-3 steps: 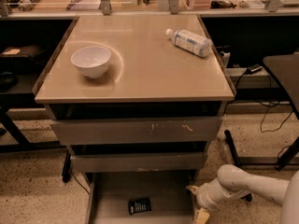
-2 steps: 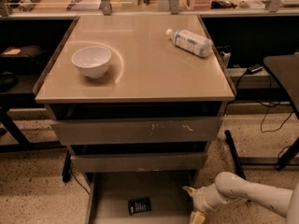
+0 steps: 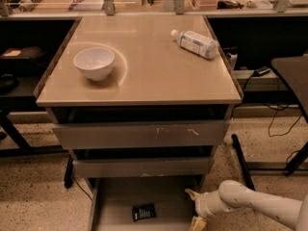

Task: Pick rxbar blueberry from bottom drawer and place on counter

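Plainly the gripper hangs wide and empty beside the drawer; the bar lies leftward in view, long axis crosswise

Nothing legible from where I stand.
- rxbar blueberry, on the floor of the bottom drawer: pale lettering on a dark wrapper, too small to read.
- Bottle, lying on the counter: white label with bluish print, unreadable.
- Gripper: at the drawer's right side, fingers spread, apart from the bar.
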